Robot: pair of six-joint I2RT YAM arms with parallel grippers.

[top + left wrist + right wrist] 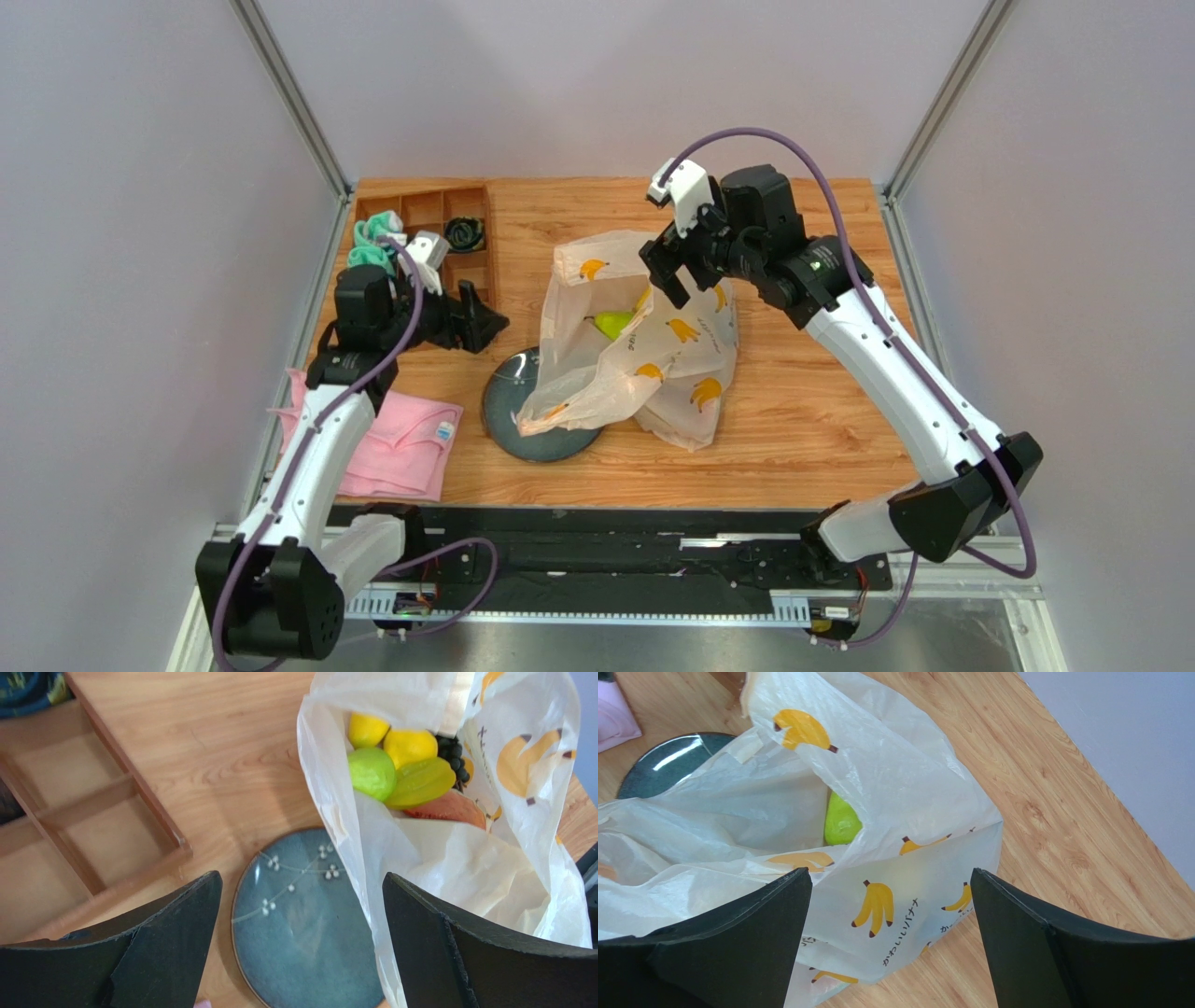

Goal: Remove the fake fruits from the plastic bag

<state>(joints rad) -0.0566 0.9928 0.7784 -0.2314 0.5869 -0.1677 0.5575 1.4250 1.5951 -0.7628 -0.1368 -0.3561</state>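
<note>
The plastic bag [659,350], cream-white with printed bananas, lies crumpled at the table's middle, its mouth facing left. Inside it the left wrist view shows the fake fruits: a lemon [367,729], a second yellow fruit [409,745], a round green one [372,772], a yellow-green star fruit [421,782], dark grapes [454,754] and a reddish piece [446,808]. The green fruit [842,824] also shows through the opening from the right wrist. My left gripper [300,876] hangs open above the plate, left of the bag's mouth. My right gripper [891,871] is open above the bag's far side, holding nothing.
A blue-grey plate [522,413] sits partly under the bag's near-left edge. A wooden compartment tray [421,210] with rolled socks [372,241] stands at the back left. A folded pink cloth [400,441] lies at the front left.
</note>
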